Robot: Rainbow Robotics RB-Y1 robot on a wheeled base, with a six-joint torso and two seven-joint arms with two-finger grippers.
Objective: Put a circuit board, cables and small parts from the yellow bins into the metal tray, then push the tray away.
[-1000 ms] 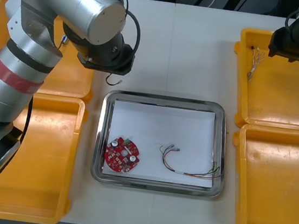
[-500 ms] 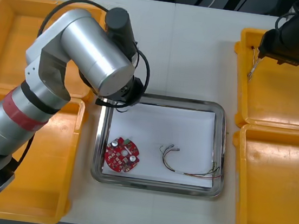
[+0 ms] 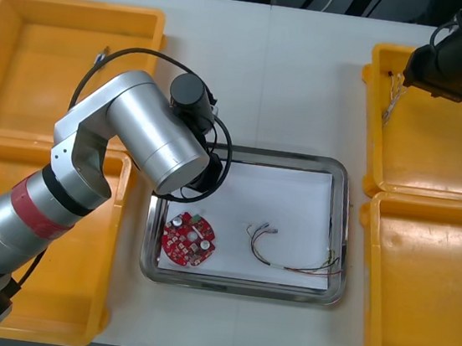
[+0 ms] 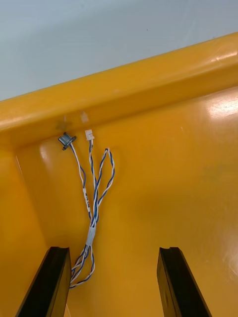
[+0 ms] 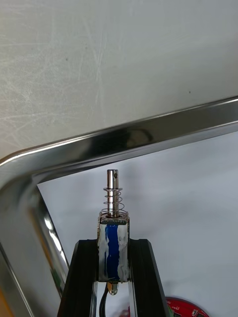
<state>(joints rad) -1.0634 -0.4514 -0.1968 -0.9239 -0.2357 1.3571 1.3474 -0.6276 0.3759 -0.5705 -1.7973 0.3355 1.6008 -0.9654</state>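
Over far-left corner of tray (image 3: 259,154): left gripper (image 5: 113,243) clamped on one metal part (image 5: 113,198), base hidden. Inside: one board (image 3: 190,239), one red-yellow cable (image 3: 288,254). Right gripper (image 4: 113,252) spread over one blue-white cable (image 4: 94,198), far-right bin (image 3: 445,149).

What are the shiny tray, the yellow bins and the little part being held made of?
Tray: looks like polished metal; its rim mirrors the surroundings. Bins: probably moulded plastic, glossy with soft highlights. Small part, held by the left gripper over the tray's corner: bare metal pin and spring, blue middle unclear. Right gripper hangs open over one bin.
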